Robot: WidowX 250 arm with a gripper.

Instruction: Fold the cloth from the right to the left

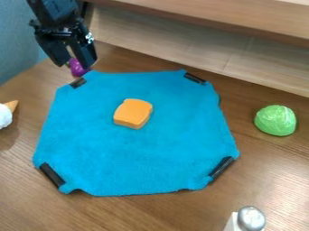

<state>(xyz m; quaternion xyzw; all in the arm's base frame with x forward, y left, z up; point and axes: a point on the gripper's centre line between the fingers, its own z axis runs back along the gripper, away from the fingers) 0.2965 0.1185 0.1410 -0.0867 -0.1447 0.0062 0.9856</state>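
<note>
While the cloth (pixel 133 158) lies flat, maybe to fold over its bread (pixel 133 113), the gripper (pixel 74 64) hangs beside it, fingers apart.

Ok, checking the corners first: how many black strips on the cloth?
4 on the blue cloth, as the camera sees it: upper-left strip, upper-right strip, lower-right strip, lower-left strip.

I have my arm (pixel 54 11) at the upper left of my view. Its gripper (pixel 77 64) hangs downward, fingers parted.
</note>
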